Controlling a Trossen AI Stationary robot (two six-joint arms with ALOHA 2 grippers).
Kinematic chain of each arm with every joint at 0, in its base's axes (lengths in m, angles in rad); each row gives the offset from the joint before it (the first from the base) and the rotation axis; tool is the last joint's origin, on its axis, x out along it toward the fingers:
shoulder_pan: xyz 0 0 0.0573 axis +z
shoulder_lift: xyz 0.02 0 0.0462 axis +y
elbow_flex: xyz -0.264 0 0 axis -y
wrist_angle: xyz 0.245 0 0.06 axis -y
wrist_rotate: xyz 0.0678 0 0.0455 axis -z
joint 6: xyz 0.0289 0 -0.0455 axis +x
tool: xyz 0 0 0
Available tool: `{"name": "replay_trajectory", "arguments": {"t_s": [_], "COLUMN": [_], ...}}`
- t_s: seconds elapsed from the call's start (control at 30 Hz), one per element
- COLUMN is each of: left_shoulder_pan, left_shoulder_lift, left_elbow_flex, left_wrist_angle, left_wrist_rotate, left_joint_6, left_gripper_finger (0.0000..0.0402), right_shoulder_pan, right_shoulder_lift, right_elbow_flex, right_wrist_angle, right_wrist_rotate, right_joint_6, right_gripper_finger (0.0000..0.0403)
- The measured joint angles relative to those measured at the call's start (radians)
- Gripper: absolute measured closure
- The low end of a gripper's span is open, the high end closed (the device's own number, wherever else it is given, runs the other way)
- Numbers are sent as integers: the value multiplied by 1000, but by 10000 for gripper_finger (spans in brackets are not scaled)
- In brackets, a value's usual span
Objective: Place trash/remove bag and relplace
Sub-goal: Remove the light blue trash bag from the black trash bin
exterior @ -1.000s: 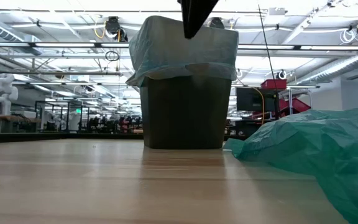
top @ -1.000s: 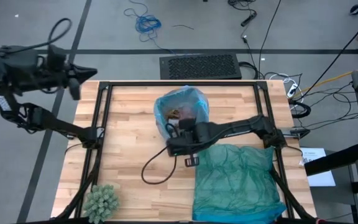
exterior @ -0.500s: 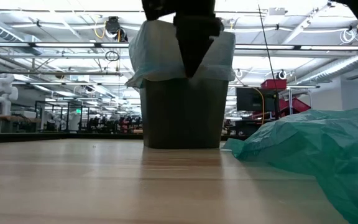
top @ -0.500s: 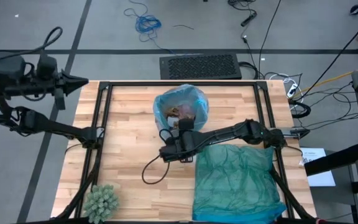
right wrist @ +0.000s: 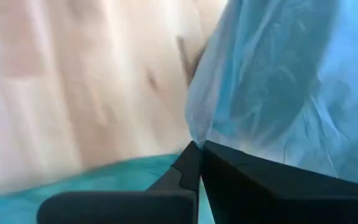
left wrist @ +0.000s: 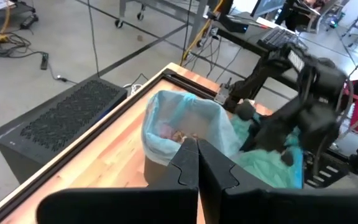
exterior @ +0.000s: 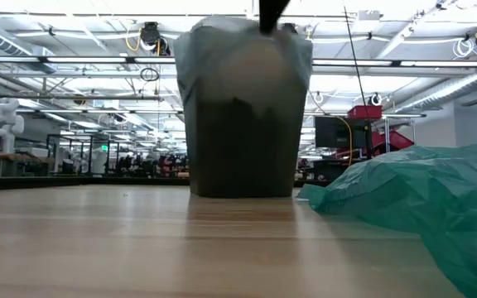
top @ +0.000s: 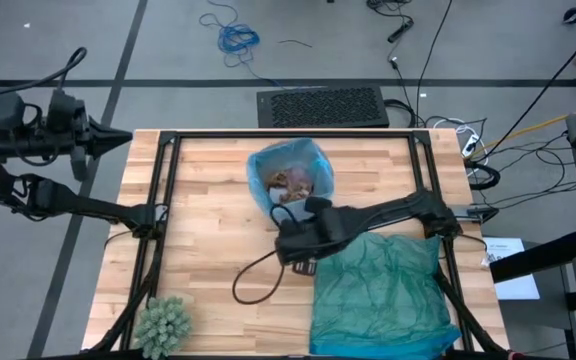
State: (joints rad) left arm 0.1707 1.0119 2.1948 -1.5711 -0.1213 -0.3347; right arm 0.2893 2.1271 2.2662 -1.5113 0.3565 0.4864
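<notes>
A: Where was the bag?
B: The light blue bag point(top: 290, 178) lined a dark bin point(exterior: 243, 149) standing mid-table on the wooden table point(top: 208, 230), toward the far edge. Its rim was folded over the bin's top. Brown wadded paper trash point(top: 294, 183) sat inside it, seen from above.

A: Right gripper?
B: The right gripper point(top: 280, 225) was at the near side of the bin, by the bag's overhang. In the right wrist view its fingers point(right wrist: 229, 171) were pressed together, tips meeting right at the edge of the blue plastic. A thin fold of the bag looked pinched between the tips, hard to be sure. The view was blurred.

A: Left one?
B: The left gripper point(left wrist: 197, 155) was off the table's far left corner, well apart from the bin, fingers together with nothing between them. It pointed toward the bin, and the bag showed beyond its tips.

A: Anything else on the table?
B: A teal-green plastic bag point(top: 383, 290) lay crumpled at the near right, just beside the right gripper. A green spiky plant ball point(top: 164, 322) sat at the near left corner. A black cable point(top: 253, 285) hung in a loop from the right arm, above the wood.
</notes>
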Motion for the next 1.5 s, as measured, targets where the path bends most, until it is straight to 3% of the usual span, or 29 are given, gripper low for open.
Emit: {"name": "replay_trajectory", "arguments": {"t_s": [0.23,0.5,0.73,0.97,1.17,1.27,1.37,1.5], "left_shoulder_pan": [0,0,0,0,-1,-12,-35,-49], "left_shoulder_lift": [40,89,141,209,306,351,393,408], "left_elbow_flex": [0,-1,-1,0,0,0,-2,-1], "left_wrist_angle": [16,103,124,167,242,286,304,310], "left_wrist_rotate": [27,139,153,64,4,2,3,-12], "left_joint_6": [8,52,53,9,-91,-126,-152,-130], "left_gripper_finger": [402,402,402,402,402,402,402,402], "right_shoulder_pan": [-8,-119,-258,-415,-550,-600,-657,-739], "right_shoulder_lift": [-100,-149,-148,-166,-225,-268,-312,-316], "right_elbow_flex": [0,0,0,0,0,0,2,1], "right_wrist_angle": [180,445,504,536,535,485,305,67], "right_wrist_rotate": [-52,-67,-202,-428,-665,-731,-693,-586], "right_joint_6": [74,22,7,-71,-154,-203,-257,-295], "right_gripper_finger": [402,403,403,373,278,231,204,201]}}
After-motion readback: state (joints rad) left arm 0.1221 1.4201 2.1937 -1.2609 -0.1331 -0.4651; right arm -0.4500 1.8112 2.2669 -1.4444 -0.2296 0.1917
